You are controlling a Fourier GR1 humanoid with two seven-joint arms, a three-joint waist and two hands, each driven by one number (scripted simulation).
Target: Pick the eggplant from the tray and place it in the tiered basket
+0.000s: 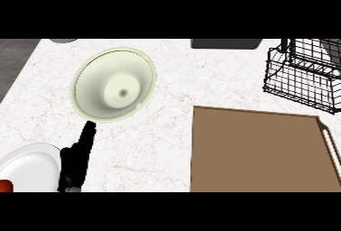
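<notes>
- The eggplant shows nowhere in the head view, so its look and where it lies cannot be told.
- The tray is a flat brown rectangle with a matte, even surface and a thin raised lip along its far and right edges. It lies at the right of the counter, and its visible surface is plain brown.
- The basket is made of thin black wire in an open grid, with boxy tiers stepped one above the other. It stands at the far right corner, just beyond the tray and apart from it.
- The left hand shows at the near edge; the right hand does not show, so how far its fingers are open, or whether it holds anything, cannot be told.
- The counter is white stone with faint reddish veins.
- A round bowl, pale cream-green and smooth, sits left of centre. The black left hand is on its near side.
- A glossy white plate lies at the near left, just beside the left hand, with a small red thing at its edge.
- A dark grey block sits at the far edge.
</notes>
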